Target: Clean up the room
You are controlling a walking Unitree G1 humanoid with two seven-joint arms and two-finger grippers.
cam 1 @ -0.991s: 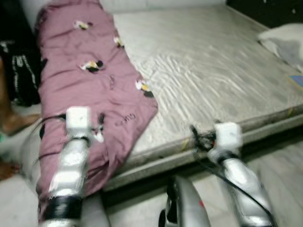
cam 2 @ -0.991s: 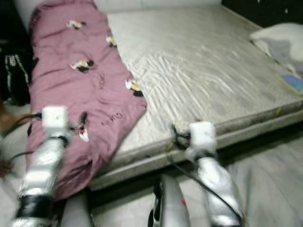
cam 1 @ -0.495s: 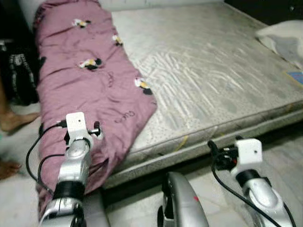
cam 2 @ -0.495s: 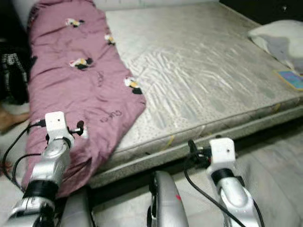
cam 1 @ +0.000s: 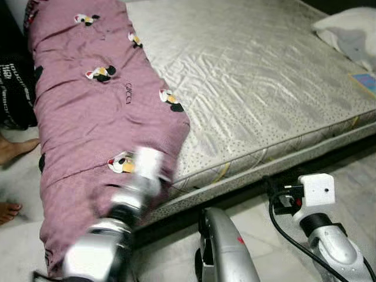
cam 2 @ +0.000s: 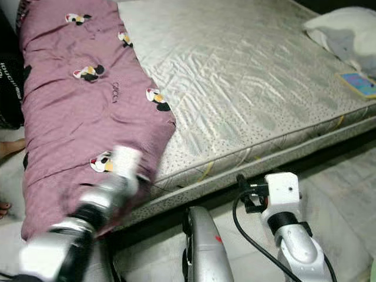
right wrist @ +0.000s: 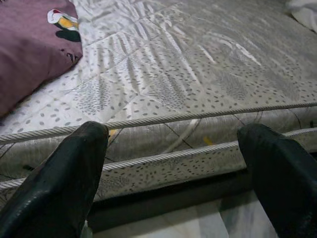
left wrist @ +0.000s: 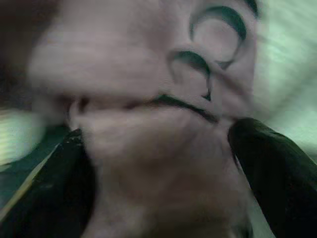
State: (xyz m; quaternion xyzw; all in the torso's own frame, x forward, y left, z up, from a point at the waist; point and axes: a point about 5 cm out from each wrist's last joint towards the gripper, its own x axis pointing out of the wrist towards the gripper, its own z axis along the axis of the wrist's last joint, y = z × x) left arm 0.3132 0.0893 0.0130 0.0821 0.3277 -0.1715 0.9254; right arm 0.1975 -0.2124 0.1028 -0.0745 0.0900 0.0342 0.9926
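The purple blanket (cam 1: 88, 117) lies along the left side of the mattress (cam 1: 258, 88), its end hanging over the near edge. The left gripper (left wrist: 163, 168) is at that end, fingers (left wrist: 54, 193) wide with cloth between them. The right gripper (right wrist: 178, 168) hovers before the mattress's near edge, fingers (right wrist: 59, 183) wide and empty.

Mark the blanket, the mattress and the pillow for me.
blanket (cam 1: 88, 106): left eye view, middle of the purple cloth.
mattress (cam 1: 258, 88): left eye view, bare quilted top.
pillow (cam 1: 346, 32): left eye view, its white upper side at the far right.
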